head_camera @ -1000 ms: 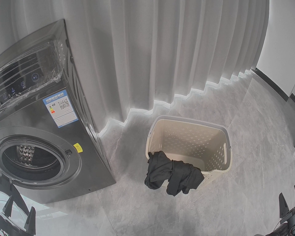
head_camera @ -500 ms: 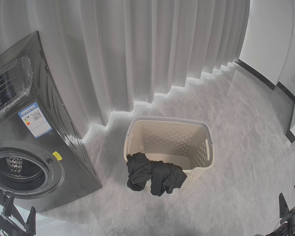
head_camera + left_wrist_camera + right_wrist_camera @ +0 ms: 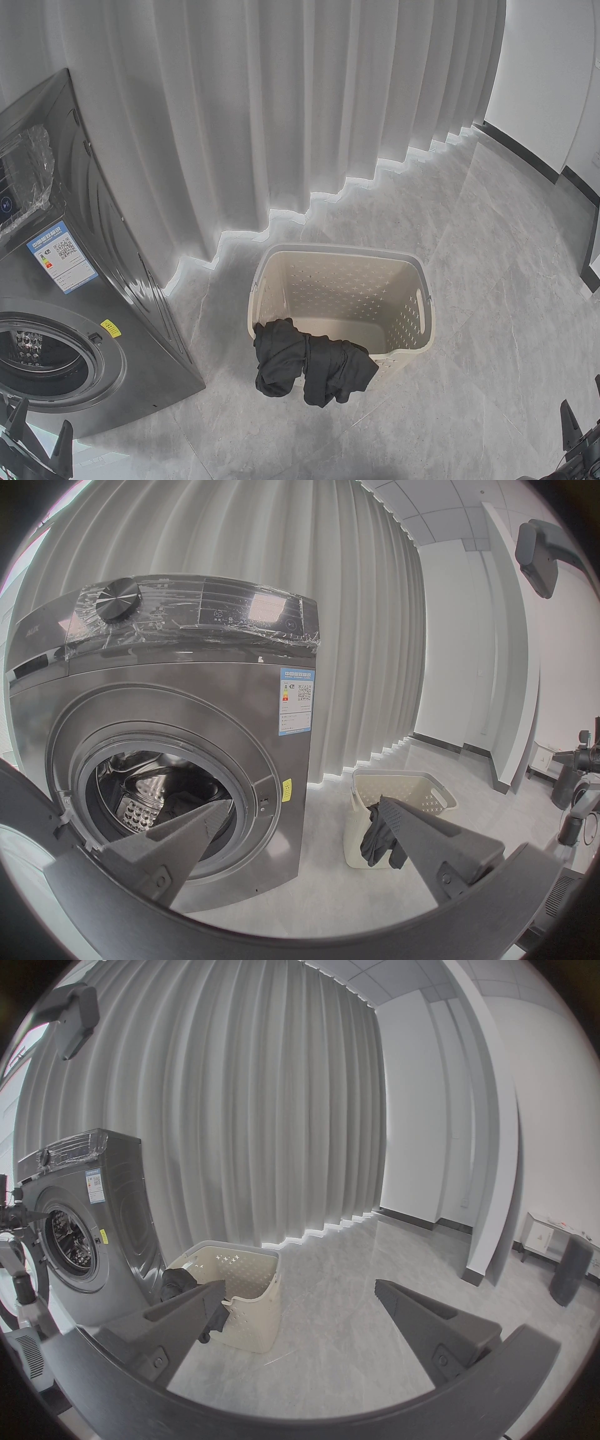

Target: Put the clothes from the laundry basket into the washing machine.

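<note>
A beige laundry basket point(image 3: 420, 284) stands on the floor, with black clothes point(image 3: 312, 365) draped over its near left rim and hanging outside. To its left stands the grey washing machine point(image 3: 81, 294), its round opening point(image 3: 37, 365) uncovered. Inside the drum a dark shape point(image 3: 181, 802) shows. My left gripper point(image 3: 40, 425) hangs low in front of the washer, open and holding nothing point(image 3: 306, 811). My right gripper point(image 3: 581, 412) is low to the basket's right, also open and holding nothing point(image 3: 300, 1291). The basket point(image 3: 250, 1297) and clothes point(image 3: 178, 1282) lie well beyond its fingers.
White curtains point(image 3: 281, 112) hang close behind the basket and washer. The washer's open door point(image 3: 25, 855) swings out near my left gripper. Grey tiled floor point(image 3: 500, 300) spreads to the right, up to a white wall with dark skirting point(image 3: 531, 156).
The head camera has turned to the right, so washer and basket sit further left in the picture. Basket and clothes have kept their places; both grippers have moved slightly.
</note>
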Motion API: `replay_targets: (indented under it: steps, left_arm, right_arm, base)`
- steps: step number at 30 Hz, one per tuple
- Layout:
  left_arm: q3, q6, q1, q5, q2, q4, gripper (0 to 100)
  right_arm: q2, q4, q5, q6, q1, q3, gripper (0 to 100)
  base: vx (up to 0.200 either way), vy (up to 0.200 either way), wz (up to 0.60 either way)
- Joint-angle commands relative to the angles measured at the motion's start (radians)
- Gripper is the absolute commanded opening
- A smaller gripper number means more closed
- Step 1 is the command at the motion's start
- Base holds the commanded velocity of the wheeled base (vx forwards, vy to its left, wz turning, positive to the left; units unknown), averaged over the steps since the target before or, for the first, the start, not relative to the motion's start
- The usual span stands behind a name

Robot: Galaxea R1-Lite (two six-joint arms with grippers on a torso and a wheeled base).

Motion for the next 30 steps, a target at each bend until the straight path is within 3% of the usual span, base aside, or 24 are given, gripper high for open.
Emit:
replay_targets:
  steps: [1,2,5,7,10,12,14,16,23,30]
  left_arm:
    - [0.015,0.001,0.000,0.000,-0.013,0.000,100]
    - [0.015,0.001,0.000,0.000,-0.013,0.000,100]
    - [0.015,0.006,0.000,0.000,-0.013,0.000,100]
    - [0.015,0.007,0.000,0.000,-0.013,0.000,100]
    - [0.015,0.000,0.000,0.000,-0.013,0.000,100]
    - [0.015,0.000,0.000,0.000,-0.013,0.000,100]
    - [0.015,0.000,0.000,0.000,-0.013,0.000,100]
    - [0.015,0.000,0.000,0.000,-0.013,0.000,100]
    - [0.015,-0.002,0.000,-0.001,-0.013,0.001,100]
    - [0.015,-0.002,0.000,-0.001,-0.013,0.001,100]
  right_arm:
    - [-0.005,-0.011,0.029,-0.010,-0.001,-0.007,100]
    - [-0.005,-0.011,0.029,-0.010,-0.001,-0.007,100]
    - [0.120,0.004,0.144,0.007,0.007,-0.257,100]
    - [0.266,0.000,0.233,0.059,0.009,-0.346,100]
    - [0.450,0.000,0.383,0.145,0.019,-0.400,100]
    - [0.570,-0.011,0.513,0.154,0.039,-0.409,100]
    - [0.674,-0.017,0.593,0.154,0.061,-0.416,100]
    - [0.775,-0.032,0.609,0.156,0.095,-0.427,100]
    - [1.071,-0.184,0.596,0.163,0.233,-0.416,100]
    - [1.283,-0.279,0.467,0.196,0.412,-0.418,100]
  base:
    - [0.000,0.000,0.00]
    - [0.000,0.000,0.00]
    - [0.000,0.000,0.00]
    - [0.000,0.000,0.00]
    - [0.000,0.000,0.00]
    - [0.000,0.000,0.00]
    - [0.000,0.000,0.00]
    - [0.000,0.000,0.00]
    - [0.000,0.000,0.00]
    - [0.000,0.000,0.00]
